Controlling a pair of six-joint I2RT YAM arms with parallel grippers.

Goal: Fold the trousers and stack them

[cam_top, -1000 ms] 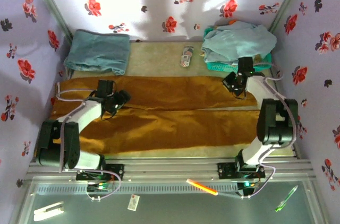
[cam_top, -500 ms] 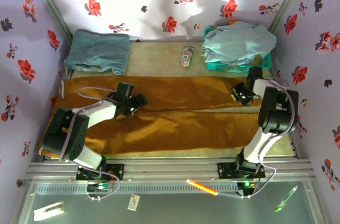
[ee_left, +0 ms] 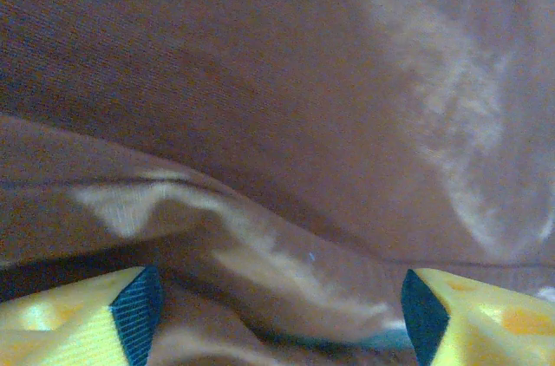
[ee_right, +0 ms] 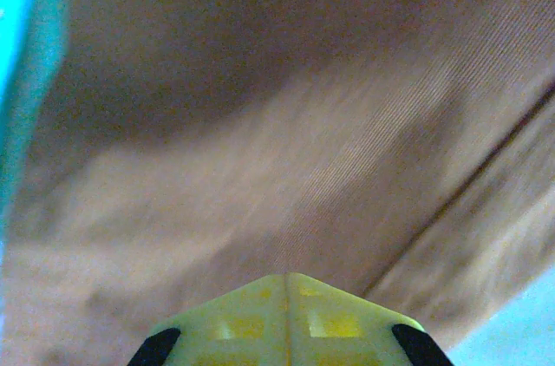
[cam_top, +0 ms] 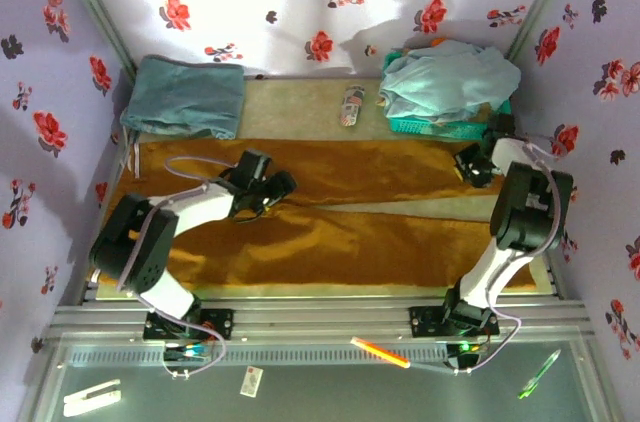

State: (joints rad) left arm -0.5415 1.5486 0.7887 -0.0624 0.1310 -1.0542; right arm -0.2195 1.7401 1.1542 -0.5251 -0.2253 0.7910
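Note:
The mustard-brown trousers (cam_top: pixel 340 232) lie spread across the table, legs running left to right, with a gap of bare mat between the legs at the right. My left gripper (cam_top: pixel 278 185) rests on the upper leg near the middle. In the left wrist view its fingers (ee_left: pixel 130 314) stand wide apart, open, with a raised fold of the trousers (ee_left: pixel 260 236) between them. My right gripper (cam_top: pixel 468 164) sits at the far right end of the upper leg. In the right wrist view its yellow fingertips (ee_right: pixel 251 314) meet, shut on the trousers (ee_right: pixel 303 123).
A folded dusty teal garment (cam_top: pixel 185 97) lies at the back left. A pale aqua garment (cam_top: pixel 445 77) is heaped on a teal basket (cam_top: pixel 430 125) at the back right, close to my right gripper. A small patterned object (cam_top: pixel 351 105) lies between them.
Both grippers moved to the right and the trousers slid right with them. The left end of the cloth left the table's left edge; the right end now reaches the right side.

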